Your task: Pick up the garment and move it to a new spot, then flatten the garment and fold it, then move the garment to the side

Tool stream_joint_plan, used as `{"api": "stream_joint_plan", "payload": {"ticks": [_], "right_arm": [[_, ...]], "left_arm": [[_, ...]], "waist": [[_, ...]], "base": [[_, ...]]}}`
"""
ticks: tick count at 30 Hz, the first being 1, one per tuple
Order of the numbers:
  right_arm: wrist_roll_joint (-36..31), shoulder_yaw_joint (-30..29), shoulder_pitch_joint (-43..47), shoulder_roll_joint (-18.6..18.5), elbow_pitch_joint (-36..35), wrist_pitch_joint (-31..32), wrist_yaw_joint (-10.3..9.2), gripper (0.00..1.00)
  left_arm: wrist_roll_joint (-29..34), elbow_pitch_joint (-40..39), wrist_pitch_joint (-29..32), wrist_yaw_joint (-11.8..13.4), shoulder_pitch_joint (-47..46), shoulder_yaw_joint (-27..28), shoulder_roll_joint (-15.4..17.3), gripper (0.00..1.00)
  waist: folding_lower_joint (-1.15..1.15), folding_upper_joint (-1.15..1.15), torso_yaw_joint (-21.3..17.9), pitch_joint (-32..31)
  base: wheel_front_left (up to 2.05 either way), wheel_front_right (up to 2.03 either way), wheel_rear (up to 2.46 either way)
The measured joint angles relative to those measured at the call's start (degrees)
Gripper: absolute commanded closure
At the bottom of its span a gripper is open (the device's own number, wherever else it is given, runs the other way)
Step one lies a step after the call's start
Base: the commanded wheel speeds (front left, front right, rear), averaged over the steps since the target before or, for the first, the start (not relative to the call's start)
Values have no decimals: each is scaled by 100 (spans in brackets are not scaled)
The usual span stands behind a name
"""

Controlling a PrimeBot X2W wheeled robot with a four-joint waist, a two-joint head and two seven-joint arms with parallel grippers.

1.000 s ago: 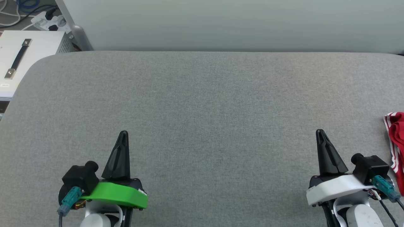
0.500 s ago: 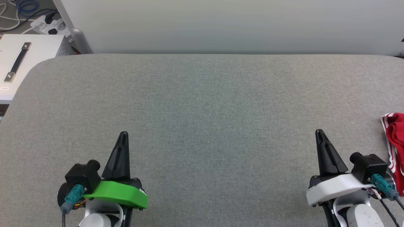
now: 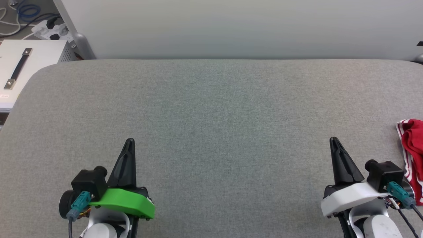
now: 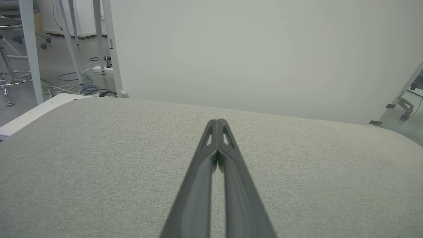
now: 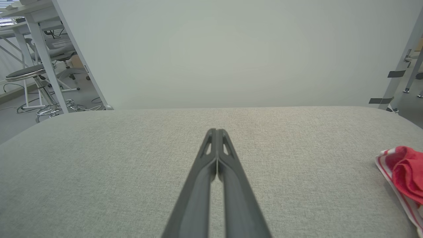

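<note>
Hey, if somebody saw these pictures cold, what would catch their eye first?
The red garment with striped trim, bunched on the grey table at the far right, stands out most. Then the two shut dark pincers low in the head view: the left pincer rising from a bright green cover, the right pincer from a white cover, neither holding anything.

Likely robot lab or office workroom. Grey padded table [image 3: 211, 99] before white screen [image 3: 231, 26]; power strip [image 3: 53, 23], loose cables [image 4: 88, 89] on floor; stool [image 5: 23, 73], desk [image 5: 36, 19], metal case [image 3: 36, 54].
</note>
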Motion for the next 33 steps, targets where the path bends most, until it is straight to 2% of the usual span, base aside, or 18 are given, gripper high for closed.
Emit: {"api": "stream_joint_plan", "payload": {"ticks": [33], "right_arm": [[-316, -25, 86, 0, -166, 379, 0, 100]], "left_arm": [[482, -64, 367, 204, 2, 35, -1, 100]], "waist": [[0, 0, -68, -158]], "base": [[0, 0, 0]]}}
